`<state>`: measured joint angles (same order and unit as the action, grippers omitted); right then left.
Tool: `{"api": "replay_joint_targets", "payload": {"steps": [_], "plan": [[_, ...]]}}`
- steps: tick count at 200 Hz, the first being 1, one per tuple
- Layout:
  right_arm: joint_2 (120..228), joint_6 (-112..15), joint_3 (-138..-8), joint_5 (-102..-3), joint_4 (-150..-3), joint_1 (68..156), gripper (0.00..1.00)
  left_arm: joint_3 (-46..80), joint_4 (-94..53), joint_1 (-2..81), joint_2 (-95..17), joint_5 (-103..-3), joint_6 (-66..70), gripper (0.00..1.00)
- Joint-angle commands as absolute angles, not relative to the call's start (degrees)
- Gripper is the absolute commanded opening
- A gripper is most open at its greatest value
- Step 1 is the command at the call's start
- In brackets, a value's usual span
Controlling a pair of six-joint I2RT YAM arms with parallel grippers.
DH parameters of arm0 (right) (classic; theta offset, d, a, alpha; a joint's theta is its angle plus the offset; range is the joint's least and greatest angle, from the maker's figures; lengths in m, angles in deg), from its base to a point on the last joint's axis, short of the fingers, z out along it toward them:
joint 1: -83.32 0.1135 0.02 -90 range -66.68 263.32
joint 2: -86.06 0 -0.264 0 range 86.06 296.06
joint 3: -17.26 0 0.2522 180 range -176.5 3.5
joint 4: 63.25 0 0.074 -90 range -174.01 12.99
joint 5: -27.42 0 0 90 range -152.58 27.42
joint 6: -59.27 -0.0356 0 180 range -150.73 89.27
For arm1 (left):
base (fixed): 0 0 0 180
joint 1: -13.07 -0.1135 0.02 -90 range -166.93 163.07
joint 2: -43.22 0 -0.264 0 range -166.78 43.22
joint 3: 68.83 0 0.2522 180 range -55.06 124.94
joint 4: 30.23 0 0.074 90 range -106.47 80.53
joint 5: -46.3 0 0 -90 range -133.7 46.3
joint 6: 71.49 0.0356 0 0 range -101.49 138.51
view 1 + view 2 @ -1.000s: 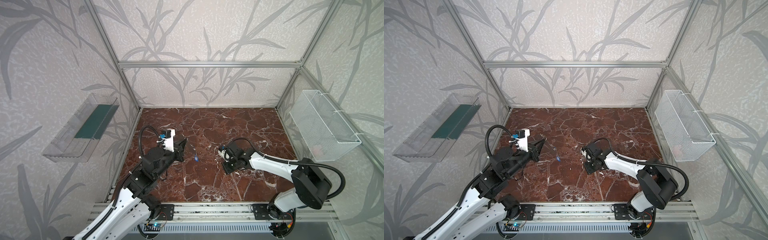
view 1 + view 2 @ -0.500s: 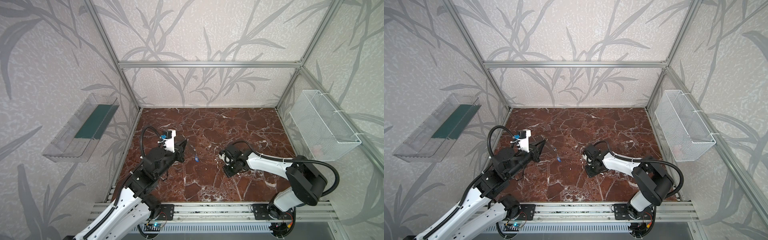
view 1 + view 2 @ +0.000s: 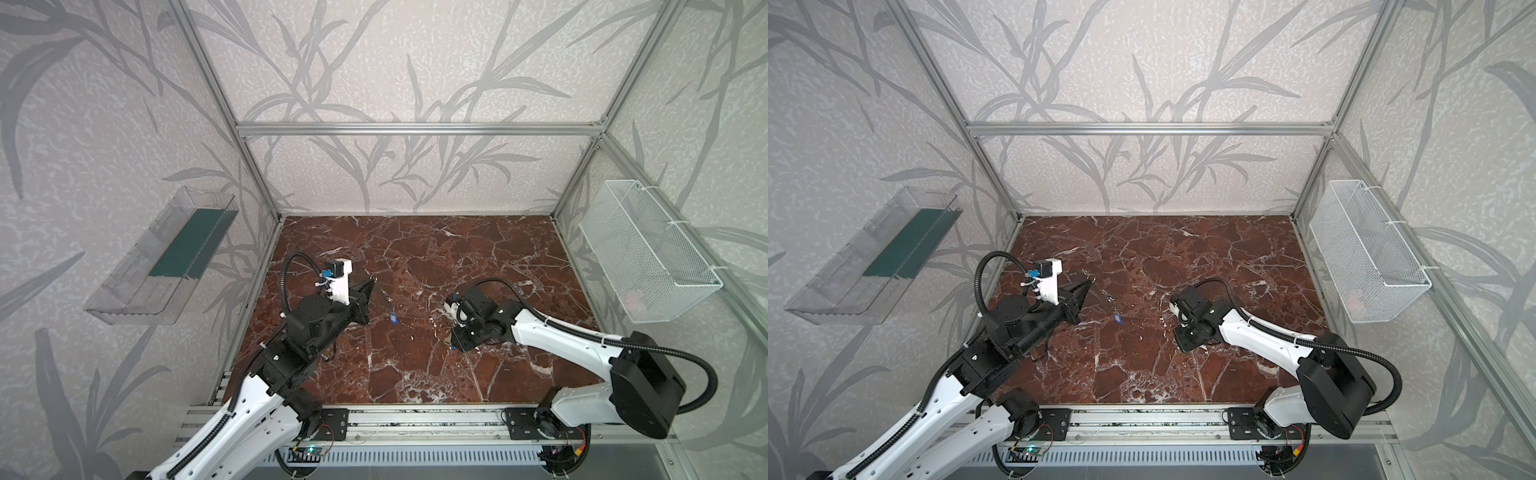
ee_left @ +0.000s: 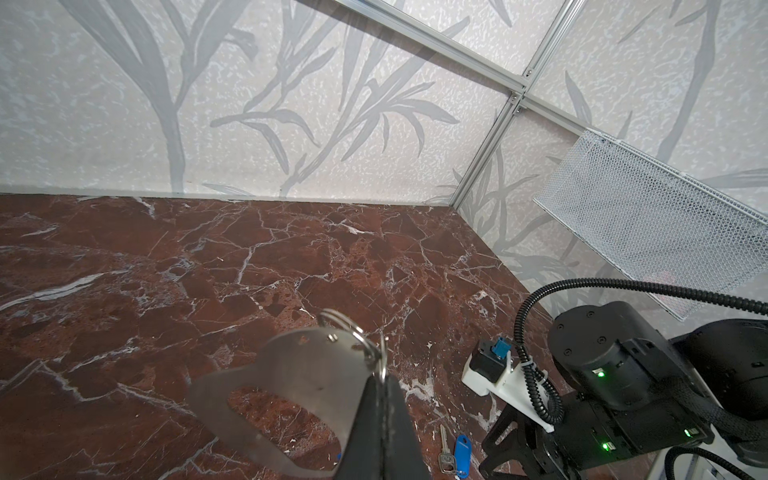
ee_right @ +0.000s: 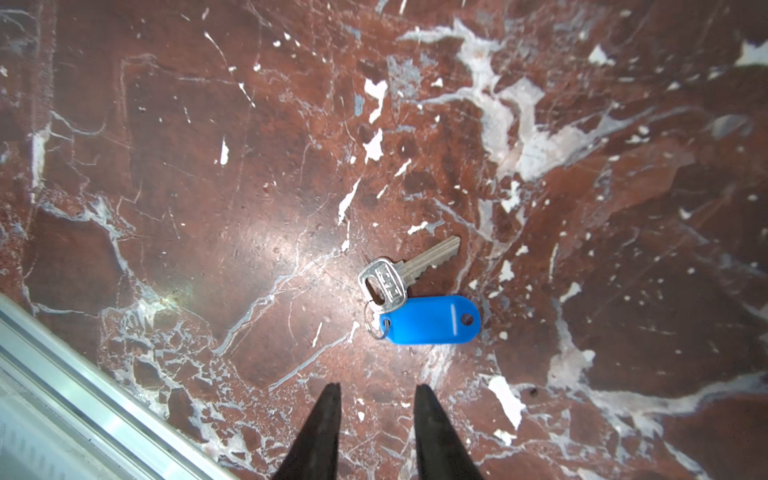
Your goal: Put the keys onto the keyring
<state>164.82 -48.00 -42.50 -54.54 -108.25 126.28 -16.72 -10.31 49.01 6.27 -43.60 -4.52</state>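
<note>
My left gripper [image 4: 384, 378] is shut on the edge of the keyring [image 4: 299, 374], a flat grey metal plate with an oval cut-out, held above the floor. Small rings [image 4: 353, 332] sit at its holed edge. In both top views a blue tag [image 3: 393, 318] [image 3: 1118, 319] shows just below the left gripper [image 3: 371, 286]; whether it hangs or lies there I cannot tell. One of the keys [image 5: 409, 266], silver with a blue tag [image 5: 432, 320], lies flat on the marble floor. My right gripper [image 5: 377, 388] hovers over it, open and empty, its fingertips just short of the tag.
A white wire basket [image 3: 648, 257] hangs on the right wall and a clear plastic tray [image 3: 166, 257] on the left wall. An aluminium rail [image 5: 83, 395] borders the floor's front edge, close to the right gripper [image 3: 455, 345].
The right gripper's jaws have parted from shut to open above the key on the floor. The left arm and the keyring have stayed put.
</note>
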Motion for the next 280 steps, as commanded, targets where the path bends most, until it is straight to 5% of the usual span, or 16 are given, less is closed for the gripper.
{"api": "replay_joint_targets", "payload": {"steps": [1, 122, 182, 236, 280], "plan": [[164.2, -45.9, -40.8, -53.5, -106.2, 126.5, 0.33, -17.0, -13.2, 49.1, 6.4, -43.8, -4.6, 0.0], [171.8, -42.3, -39.4, -53.6, -99.1, 126.6, 0.29, -17.0, -13.0, 49.0, 6.6, -43.8, -4.5, 0.0], [172.9, -42.1, -40.1, -54.7, -98.7, 126.6, 0.2, -16.8, -13.0, 49.1, 6.4, -43.8, -4.4, 0.0], [171.3, -42.0, -39.9, -54.9, -98.5, 126.6, 0.0, -16.7, -13.1, 49.0, 6.4, -43.8, -4.3, 0.0], [171.8, -42.2, -43.8, -56.3, -101.4, 126.6, 0.0, -17.0, -13.6, 49.1, 6.6, -44.3, -4.5, 0.0]]}}
